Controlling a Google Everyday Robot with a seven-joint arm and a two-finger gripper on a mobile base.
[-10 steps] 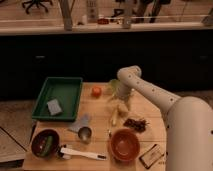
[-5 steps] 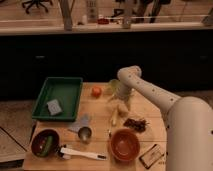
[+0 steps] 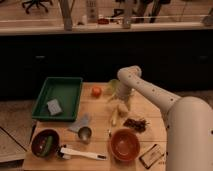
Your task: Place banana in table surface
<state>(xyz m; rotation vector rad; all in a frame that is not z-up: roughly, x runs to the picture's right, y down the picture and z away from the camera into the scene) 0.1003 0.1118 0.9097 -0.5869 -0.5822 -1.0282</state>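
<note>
Pale yellow, thin, curved banana [image 3: 115, 115] near the middle of the light tan wooden table [image 3: 100, 107], near end low by the wood, far end right at the white arm's gripper [image 3: 121, 106]. Hard to tell if lying flat or hanging a little above.

Could go wrong: let go from too high, then a bounce or a roll toward the near side and into the round orange-brown bowl [image 3: 124, 144]. Could also land on the dark brown clump [image 3: 135, 122] just to the right, not on bare wood. Might get dragged along if lifted away too soon. Small round orange fruit [image 3: 96, 91] off to the far left, easy to knock with a wide swing.

Gripper right over the banana's far end, touching or almost touching. Cannot tell if open, closed, or gripping the banana.
</note>
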